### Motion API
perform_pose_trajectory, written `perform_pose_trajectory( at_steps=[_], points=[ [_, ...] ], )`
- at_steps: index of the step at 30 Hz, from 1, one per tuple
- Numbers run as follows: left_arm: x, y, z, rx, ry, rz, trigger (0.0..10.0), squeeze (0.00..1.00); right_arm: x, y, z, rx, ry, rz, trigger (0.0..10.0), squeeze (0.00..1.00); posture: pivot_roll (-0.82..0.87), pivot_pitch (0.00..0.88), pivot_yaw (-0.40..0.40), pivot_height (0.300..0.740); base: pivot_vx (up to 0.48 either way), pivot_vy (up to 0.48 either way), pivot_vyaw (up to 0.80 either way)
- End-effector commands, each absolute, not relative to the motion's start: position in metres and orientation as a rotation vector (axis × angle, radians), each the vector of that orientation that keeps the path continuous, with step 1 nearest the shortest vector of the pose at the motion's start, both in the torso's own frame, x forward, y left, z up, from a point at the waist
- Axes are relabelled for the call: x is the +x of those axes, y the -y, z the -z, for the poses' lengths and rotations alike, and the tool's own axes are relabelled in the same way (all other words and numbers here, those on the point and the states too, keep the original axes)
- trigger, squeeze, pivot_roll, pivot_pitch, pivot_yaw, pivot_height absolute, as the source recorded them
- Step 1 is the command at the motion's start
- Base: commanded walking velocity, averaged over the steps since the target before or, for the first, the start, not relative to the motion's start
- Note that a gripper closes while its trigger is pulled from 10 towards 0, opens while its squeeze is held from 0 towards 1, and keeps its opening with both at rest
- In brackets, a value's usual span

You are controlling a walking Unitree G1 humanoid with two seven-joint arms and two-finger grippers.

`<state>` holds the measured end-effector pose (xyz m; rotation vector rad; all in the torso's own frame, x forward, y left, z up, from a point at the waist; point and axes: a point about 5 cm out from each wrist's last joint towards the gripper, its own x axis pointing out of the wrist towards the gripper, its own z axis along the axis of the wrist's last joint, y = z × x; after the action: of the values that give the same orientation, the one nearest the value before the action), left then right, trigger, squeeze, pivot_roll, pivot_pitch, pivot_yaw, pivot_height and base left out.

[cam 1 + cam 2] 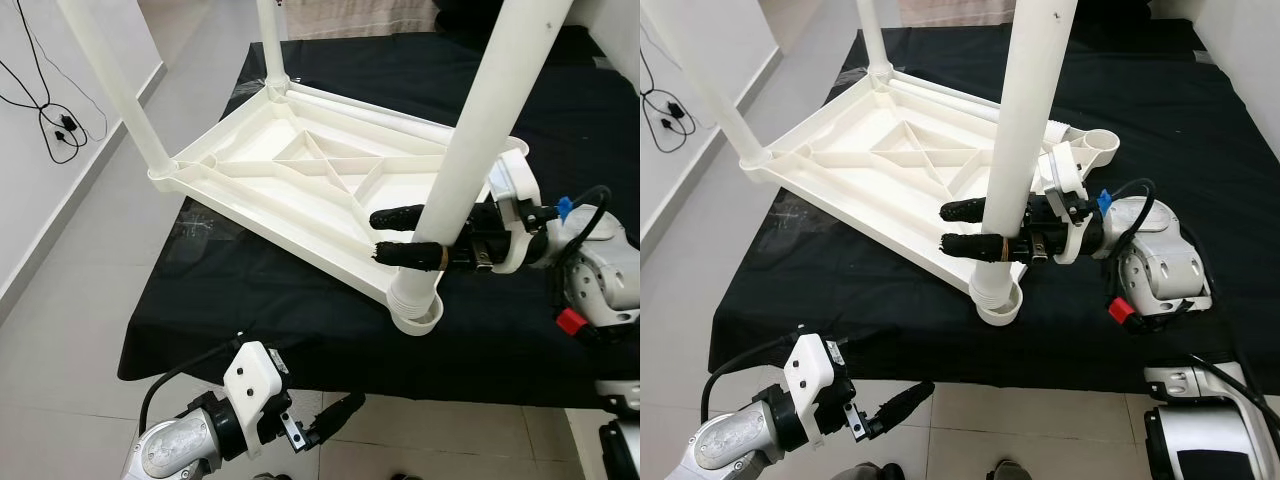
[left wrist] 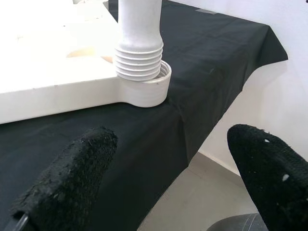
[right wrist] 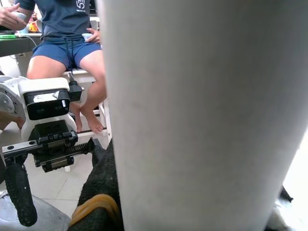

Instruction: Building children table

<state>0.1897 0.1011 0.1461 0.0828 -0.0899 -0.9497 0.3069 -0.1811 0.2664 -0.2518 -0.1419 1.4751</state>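
A white plastic table top (image 1: pixel 300 175) lies upside down on a black cloth (image 1: pixel 250 300). Two white legs stand in its far corners, one at the left (image 1: pixel 110 70) and one at the back (image 1: pixel 270 40). A third leg (image 1: pixel 480 120) stands in the near corner socket (image 1: pixel 415 312), its ribbed end (image 2: pixel 140 57) tilted and not yet seated in the ring. My right gripper (image 1: pixel 377 235) is shut on this leg just above the socket, one finger on each side. My left gripper (image 2: pixel 168 139) hangs open below the cloth's front edge, also seen at the left gripper (image 1: pixel 335 415), facing that socket.
The fourth corner socket (image 1: pixel 1098 147) at the right holds no leg. A black cable (image 1: pixel 55 125) hangs down the left wall. A person (image 3: pixel 67 48) sits on a stool beyond the left arm. The cloth's front edge drops off near the socket.
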Motion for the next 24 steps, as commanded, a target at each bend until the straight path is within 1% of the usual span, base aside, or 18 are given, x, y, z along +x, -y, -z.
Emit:
perform_pose_trajectory(
  at_steps=[1, 5, 13, 17, 24],
  points=[
    [0.187, -0.102, -0.142, 0.091, 0.070, 0.953, 10.0, 0.00, 0.307, 0.182, -0.245, -0.252, 0.016, -1.472, 10.0, 0.00, -0.01, 0.241, 0.063, 0.740, 0.000, 0.000, 0.00],
    [0.187, -0.102, -0.142, 0.092, 0.071, 0.952, 10.0, 0.00, 0.305, 0.191, -0.248, -0.254, -0.001, -1.475, 10.0, 0.00, -0.01, 0.241, 0.063, 0.740, 0.000, 0.000, 0.00],
    [0.187, -0.102, -0.142, 0.092, 0.070, 0.953, 10.0, 0.00, 0.305, 0.196, -0.248, -0.257, -0.015, -1.470, 10.0, 0.00, -0.01, 0.244, 0.065, 0.740, 0.000, 0.000, 0.00],
    [0.188, -0.102, -0.142, 0.092, 0.070, 0.954, 10.0, 0.00, 0.305, 0.197, -0.248, -0.256, -0.018, -1.470, 10.0, 0.00, -0.01, 0.245, 0.066, 0.740, 0.000, 0.000, 0.00],
    [0.187, -0.102, -0.142, 0.091, 0.070, 0.956, 10.0, 0.00, 0.298, 0.192, -0.241, -0.218, -0.047, -1.522, 10.0, 0.00, -0.01, 0.245, 0.065, 0.740, 0.000, 0.000, 0.00]
  ],
)
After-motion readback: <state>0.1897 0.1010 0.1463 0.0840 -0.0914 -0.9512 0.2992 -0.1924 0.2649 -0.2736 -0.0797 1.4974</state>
